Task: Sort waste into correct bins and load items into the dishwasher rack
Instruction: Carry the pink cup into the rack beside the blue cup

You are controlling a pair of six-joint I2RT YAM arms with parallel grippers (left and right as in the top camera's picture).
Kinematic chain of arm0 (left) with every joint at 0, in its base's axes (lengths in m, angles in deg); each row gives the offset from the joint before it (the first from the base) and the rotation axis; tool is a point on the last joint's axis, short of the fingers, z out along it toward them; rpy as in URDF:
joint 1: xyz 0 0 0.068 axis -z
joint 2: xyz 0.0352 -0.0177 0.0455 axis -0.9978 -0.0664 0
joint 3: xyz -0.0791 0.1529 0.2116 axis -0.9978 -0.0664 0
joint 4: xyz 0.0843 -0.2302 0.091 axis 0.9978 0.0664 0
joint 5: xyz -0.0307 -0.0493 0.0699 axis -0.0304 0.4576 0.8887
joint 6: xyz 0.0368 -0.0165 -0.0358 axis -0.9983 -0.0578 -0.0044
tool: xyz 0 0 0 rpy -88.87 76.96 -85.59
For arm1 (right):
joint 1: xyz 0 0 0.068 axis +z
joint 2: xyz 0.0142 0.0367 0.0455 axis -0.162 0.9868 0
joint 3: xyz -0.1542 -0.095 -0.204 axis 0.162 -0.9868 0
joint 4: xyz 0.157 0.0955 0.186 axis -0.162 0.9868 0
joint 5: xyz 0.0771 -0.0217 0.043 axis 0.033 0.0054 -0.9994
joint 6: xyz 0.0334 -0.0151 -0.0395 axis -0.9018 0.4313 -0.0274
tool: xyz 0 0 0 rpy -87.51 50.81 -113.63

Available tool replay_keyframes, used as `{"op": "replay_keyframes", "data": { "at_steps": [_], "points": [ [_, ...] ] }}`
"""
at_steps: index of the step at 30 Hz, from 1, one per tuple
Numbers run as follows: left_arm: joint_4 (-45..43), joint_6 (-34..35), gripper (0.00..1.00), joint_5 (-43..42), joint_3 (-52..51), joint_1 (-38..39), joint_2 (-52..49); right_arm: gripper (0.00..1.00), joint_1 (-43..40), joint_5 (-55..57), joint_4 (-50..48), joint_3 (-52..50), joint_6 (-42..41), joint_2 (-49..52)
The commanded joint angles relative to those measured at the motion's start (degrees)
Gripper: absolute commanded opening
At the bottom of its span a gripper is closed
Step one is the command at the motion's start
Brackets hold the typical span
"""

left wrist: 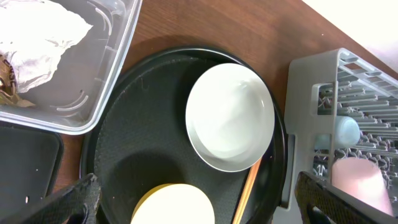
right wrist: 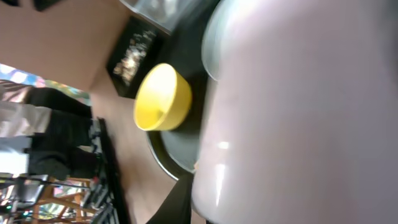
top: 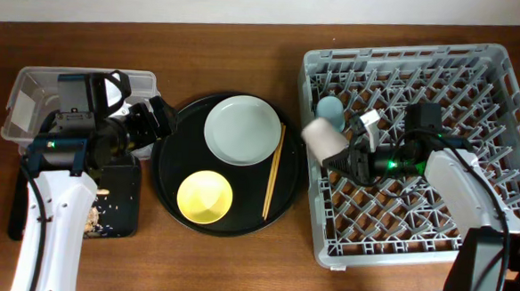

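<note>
My right gripper is shut on the pink cup, which is tilted on its side over the left edge of the grey dishwasher rack. The cup fills the right half of the right wrist view. A light blue cup stands in the rack just behind it. On the round black tray lie a pale plate, a yellow bowl and chopsticks. My left gripper hangs open and empty over the tray's left rim, to the left of the plate.
The clear tub at the far left holds a crumpled white napkin and a brown wrapper. In front of it the flat black tray carries beige crumbs. Bare wood lies in front of the round tray.
</note>
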Motion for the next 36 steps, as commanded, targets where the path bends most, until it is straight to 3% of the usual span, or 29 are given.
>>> {"op": "replay_keyframes", "data": {
  "at_steps": [1,13,20,22,24,26,29,31,32,33,36],
  "points": [
    [-0.09,-0.7,0.99,0.24,0.22,-0.09,0.13,0.11,-0.92,3.72,1.07,-0.68,0.66,0.5],
    [-0.09,-0.7,0.99,0.22,0.22,-0.09,0.13,0.08,-8.07,8.07,5.57,-0.66,0.94,0.48],
    [-0.09,-0.7,0.99,0.24,0.22,-0.09,0.13,0.1,-7.39,-3.91,8.92,0.13,-2.05,-3.96],
    [-0.09,-0.7,0.99,0.24,0.22,-0.09,0.13,0.29,-7.02,-4.11,8.79,0.13,-6.97,-5.86],
    [-0.09,-0.7,0.99,0.22,0.22,-0.09,0.13,0.35,-7.02,-4.22,8.7,0.11,-12.22,-7.89],
    [-0.09,-0.7,0.99,0.24,0.22,-0.09,0.13,0.48,-7.02,-4.35,8.17,0.11,-15.23,-9.33],
    [-0.09,-0.7,0.99,0.24,0.22,-0.09,0.13,0.54,-7.02,-4.13,6.91,0.09,-20.15,-10.93],
    [-0.09,-0.7,0.99,0.24,0.22,-0.09,0.13,0.64,-7.02,-1.01,4.5,0.09,-27.21,-12.39],
    [-0.09,-0.7,0.99,0.24,0.22,-0.09,0.13,0.77,-6.99,3.15,2.45,0.09,-31.89,-13.53],
    [-0.09,-0.7,0.99,0.24,0.22,-0.09,0.13,0.98,-6.95,6.43,0.81,0.09,-34.99,-14.4],
    [-0.09,-0.7,0.99,0.24,0.22,-0.09,0.13,0.98,-5.51,21.88,-3.65,0.09,-44.35,-19.15]
  ]
}}
